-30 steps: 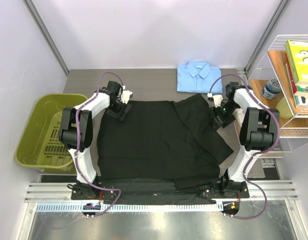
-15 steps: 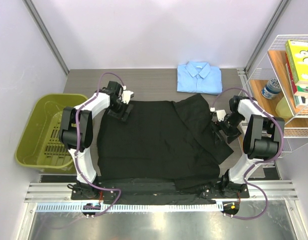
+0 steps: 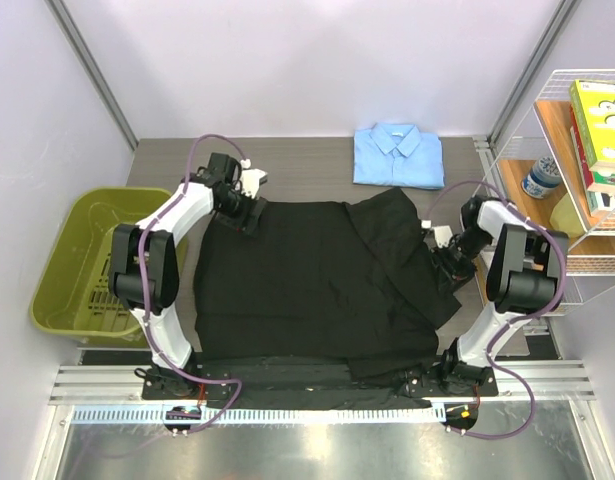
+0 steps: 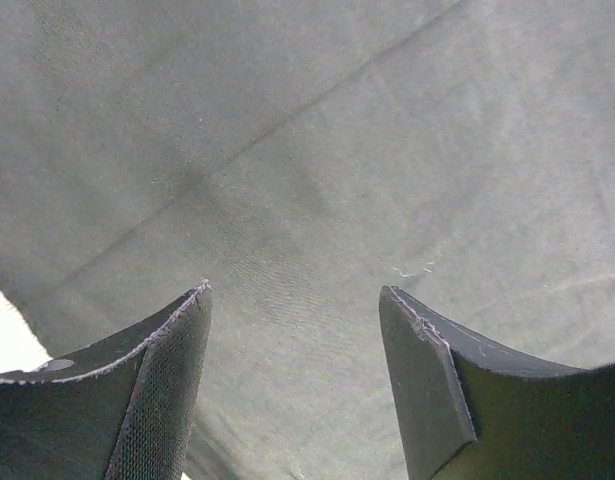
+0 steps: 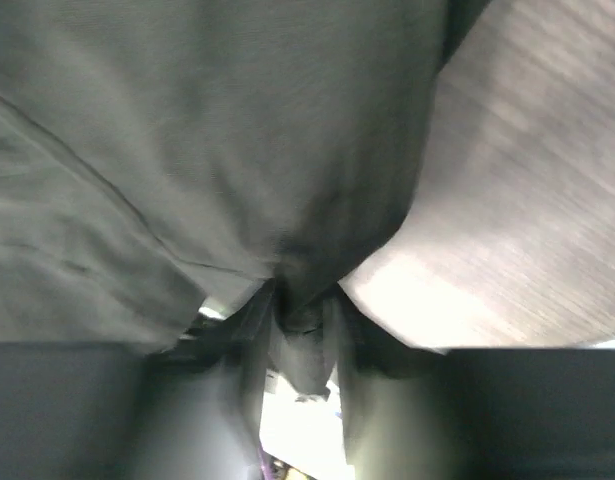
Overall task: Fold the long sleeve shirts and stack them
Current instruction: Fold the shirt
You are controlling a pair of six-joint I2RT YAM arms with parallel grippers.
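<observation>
The black shirt (image 3: 317, 280) lies spread flat across the middle of the table, its right sleeve folded over toward the right edge. The light blue shirt (image 3: 398, 155) lies folded at the back of the table. My left gripper (image 3: 249, 212) is open just over the black shirt's back left corner; the left wrist view shows black cloth (image 4: 317, 180) between and beyond the open fingers (image 4: 167, 380). My right gripper (image 3: 449, 258) is closing on a bunched fold of the black shirt's right sleeve (image 5: 302, 320) at the right edge.
A green bin (image 3: 87, 260) stands left of the table. A white wire shelf (image 3: 577, 170) with boxes and a jar stands at the right, close to my right arm. Bare table shows at the back left (image 3: 287, 165).
My right gripper has moved toward the near side along the shirt's right edge, and is closing on the sleeve cloth. My left gripper has shifted slightly toward the back at the back left corner.
</observation>
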